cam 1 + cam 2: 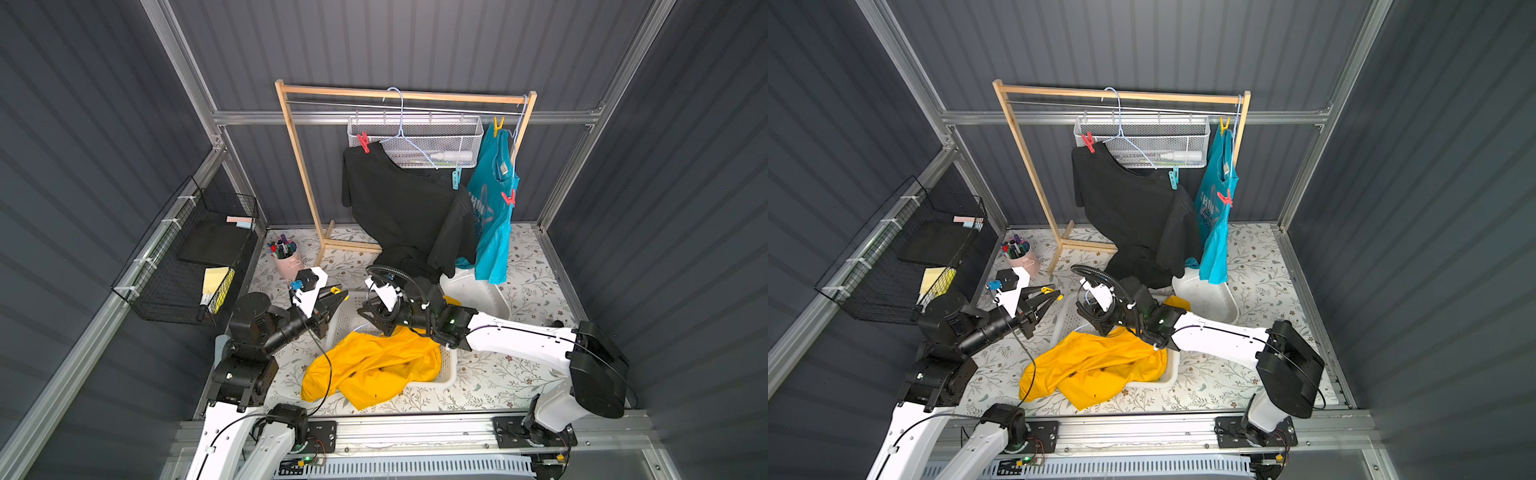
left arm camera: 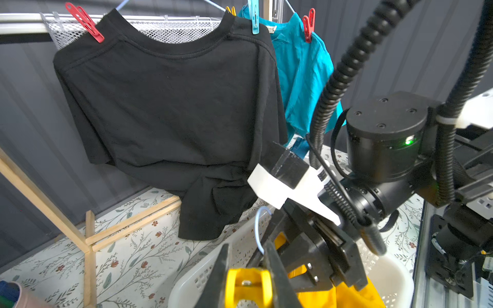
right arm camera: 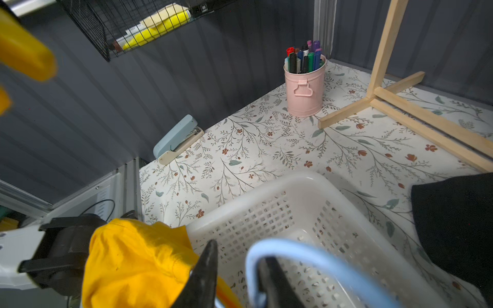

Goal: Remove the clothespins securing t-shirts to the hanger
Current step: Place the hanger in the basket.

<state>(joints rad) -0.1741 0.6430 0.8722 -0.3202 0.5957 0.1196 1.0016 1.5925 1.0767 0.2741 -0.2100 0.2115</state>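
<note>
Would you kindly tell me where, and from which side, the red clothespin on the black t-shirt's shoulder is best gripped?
Grip the red clothespin by its two free handle ends, which stick up clear of the black t-shirt. Come from the front, likely slightly above: its biting end sits on the shoulder cloth, and the mesh basket hangs behind.

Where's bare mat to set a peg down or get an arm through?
Bare: mat between stapler, pen cup, rack foot and basket; also the strip right of the tub and teal shirt, to the wall. Crowded: centre, with basket, yellow shirt, black shirt, left gripper with its yellow peg, right gripper.
</note>
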